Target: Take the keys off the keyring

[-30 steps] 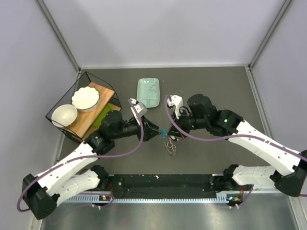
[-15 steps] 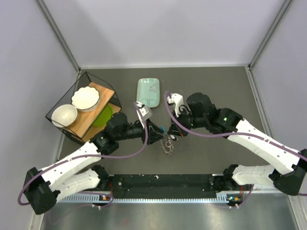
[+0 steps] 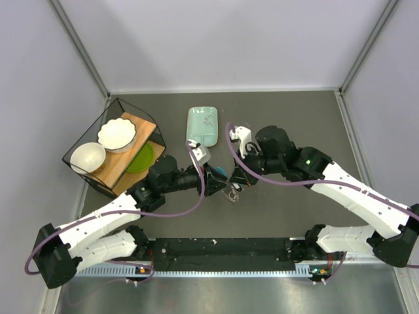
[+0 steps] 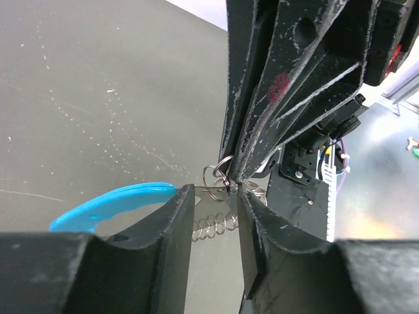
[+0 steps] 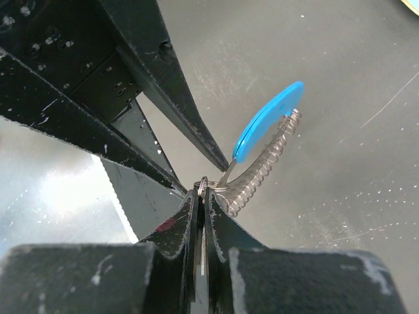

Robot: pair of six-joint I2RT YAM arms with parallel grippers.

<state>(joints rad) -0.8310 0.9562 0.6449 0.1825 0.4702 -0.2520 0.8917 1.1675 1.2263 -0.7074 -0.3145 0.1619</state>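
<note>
1. Since the view one second earlier, the left gripper (image 4: 215,191) has moved right across the table (image 3: 294,118), closing the gap to the right gripper (image 5: 201,195). Their tips now meet at the keyring (image 4: 216,175).
2. Over the same interval, the blue tag (image 4: 111,204) has shifted from between the two grippers to just beside the left tips on the far side. The silvery cluster below it has shifted slightly toward the far side.
3. Right gripper: clenched. Its fingers (image 5: 186,216) are pressed together with only a slit between them, and a thin wire loop of the keyring is nipped at the very tip.
4. Left gripper: its fingers (image 4: 177,216) stand a narrow gap apart, straddling the ring cluster. A thin silvery piece lies across the gap. I cannot tell whether the fingers press on it or whether the piece is a key.
5. Keyring: held up between the two sets of tips, near the table's middle. The tag and a wire coil (image 5: 262,171) hang from it side by side.
6. Keys (image 3: 231,193): from above they show only as a small silvery bunch just beside the right tips, on the near side. They are too small to tell apart.
7. A pale green dish (image 3: 201,125) lies beyond the grippers, apart from both.
</note>
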